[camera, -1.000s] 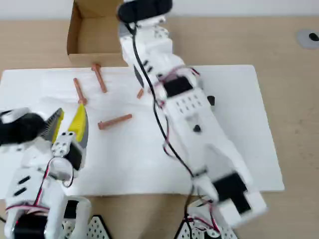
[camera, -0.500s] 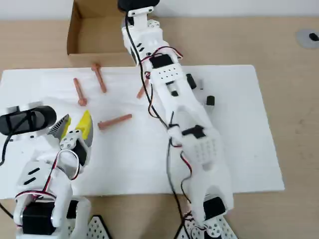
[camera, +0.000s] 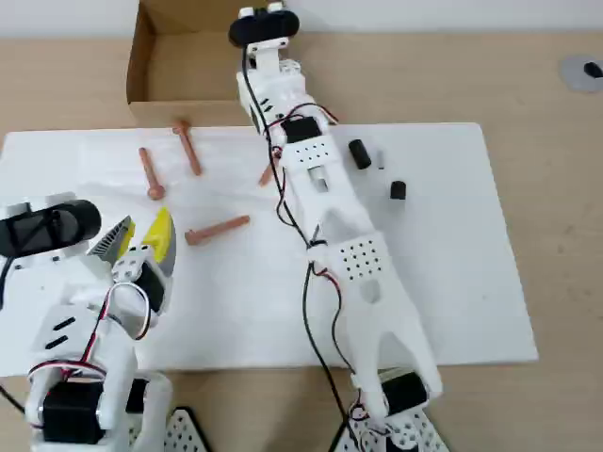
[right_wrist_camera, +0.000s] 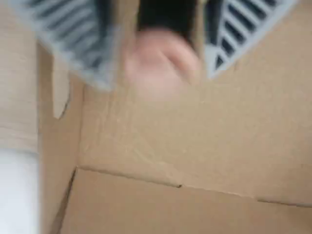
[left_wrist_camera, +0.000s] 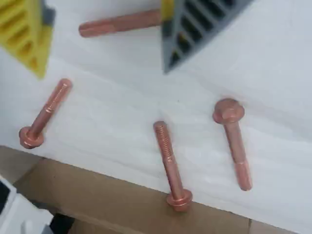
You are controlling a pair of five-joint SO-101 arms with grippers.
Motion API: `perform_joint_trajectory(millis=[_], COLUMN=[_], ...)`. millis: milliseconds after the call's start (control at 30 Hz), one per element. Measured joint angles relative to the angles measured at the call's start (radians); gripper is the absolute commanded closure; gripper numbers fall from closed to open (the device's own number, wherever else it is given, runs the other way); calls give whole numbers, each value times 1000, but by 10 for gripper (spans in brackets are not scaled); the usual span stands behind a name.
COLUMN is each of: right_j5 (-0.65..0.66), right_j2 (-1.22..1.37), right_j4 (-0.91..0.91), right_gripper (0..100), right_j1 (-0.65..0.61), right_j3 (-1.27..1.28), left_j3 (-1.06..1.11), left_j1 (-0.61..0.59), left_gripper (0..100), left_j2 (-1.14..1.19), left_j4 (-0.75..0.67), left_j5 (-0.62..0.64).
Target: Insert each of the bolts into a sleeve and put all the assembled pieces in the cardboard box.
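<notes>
My right arm (camera: 320, 179) stretches across the white mat to the cardboard box (camera: 137, 66) at the far edge. Over the box floor (right_wrist_camera: 170, 146), my right gripper (right_wrist_camera: 161, 58) is shut on a copper bolt (right_wrist_camera: 161, 63) with a black sleeve around its shaft. My left gripper (camera: 139, 235) stands open near the mat's left side, its yellow finger (left_wrist_camera: 22, 34) and grey finger (left_wrist_camera: 204, 24) apart with nothing between them. Loose bolts lie ahead of it: one close by (camera: 218, 229), two nearer the box (camera: 149, 174) (camera: 187, 146). Two black sleeves (camera: 359, 153) (camera: 398, 190) lie right of the right arm.
Another bolt (camera: 267, 174) lies half hidden beside the right arm. The white mat (camera: 452, 282) covers the middle of the wooden table. In the left wrist view the box wall (left_wrist_camera: 122, 195) runs just beyond the bolts (left_wrist_camera: 170, 165).
My right arm has straightened and carried its wrist farther over the box. My left gripper drew back slightly and narrowed its opening, then held still.
</notes>
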Motion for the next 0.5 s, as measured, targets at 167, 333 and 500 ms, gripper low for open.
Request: perform_joint_trajectory(millis=[167, 333, 500], right_j5=[0, 0, 0], right_j2=[5, 5, 0], right_j4=[91, 210, 324], right_gripper=[751, 751, 751], right_j1=[6, 6, 6], right_j3=[-115, -276, -319], left_j3=[0, 0, -2], left_j1=[0, -51, -130], left_gripper=[833, 833, 833], left_j2=[6, 11, 126], left_j4=[0, -17, -97], left_j5=[5, 5, 3])
